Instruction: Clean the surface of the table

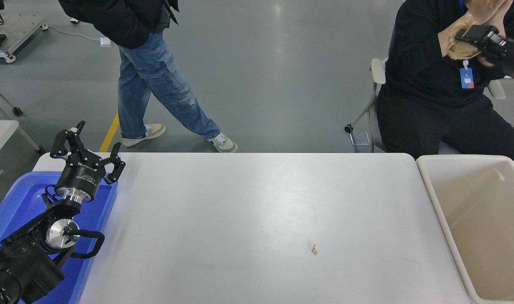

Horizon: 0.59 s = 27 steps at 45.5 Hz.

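Lying well below the right tool, the table surface carries one small brown scrap. That tool grips a crumpled brown paper wad; the left tool is spread open over the blue tub.

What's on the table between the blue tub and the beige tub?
Head view: bare table surface between blue tub and beige tub, except one small tan scrap.

A single head view looks from high on the robot's side, forward and down across the white table surface, fairly near. It takes in the blue tub at left, the beige tub at right, and the grey floor beyond.
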Motion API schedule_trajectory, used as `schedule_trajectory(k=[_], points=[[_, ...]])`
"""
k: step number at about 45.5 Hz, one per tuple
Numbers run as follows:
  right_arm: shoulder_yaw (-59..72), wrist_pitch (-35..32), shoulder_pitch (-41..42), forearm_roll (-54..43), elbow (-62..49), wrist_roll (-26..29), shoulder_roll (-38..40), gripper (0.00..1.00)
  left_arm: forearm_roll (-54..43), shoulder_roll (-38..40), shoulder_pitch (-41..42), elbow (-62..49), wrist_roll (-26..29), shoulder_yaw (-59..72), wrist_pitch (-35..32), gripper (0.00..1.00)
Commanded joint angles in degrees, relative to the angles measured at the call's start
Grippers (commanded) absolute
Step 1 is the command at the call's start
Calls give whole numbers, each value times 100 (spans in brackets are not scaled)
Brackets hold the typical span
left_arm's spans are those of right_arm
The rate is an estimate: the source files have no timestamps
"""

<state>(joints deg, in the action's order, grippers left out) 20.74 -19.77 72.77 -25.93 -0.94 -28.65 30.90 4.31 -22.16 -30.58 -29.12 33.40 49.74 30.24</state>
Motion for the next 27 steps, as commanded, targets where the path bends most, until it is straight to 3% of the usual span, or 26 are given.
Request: schedule_trajectory(k=[1,11,27], points=[[-114,491,-685,633,-539,1378,74,0,0,1,0,3,0,0,-1,100],[-641,1098,-992,625,-556,2592,83,0,0,1,0,3,0,0,-1,100],[-1379,2047,-1599,625,-556,3260,48,0,0,-7,0,3,0,0,-1,100]])
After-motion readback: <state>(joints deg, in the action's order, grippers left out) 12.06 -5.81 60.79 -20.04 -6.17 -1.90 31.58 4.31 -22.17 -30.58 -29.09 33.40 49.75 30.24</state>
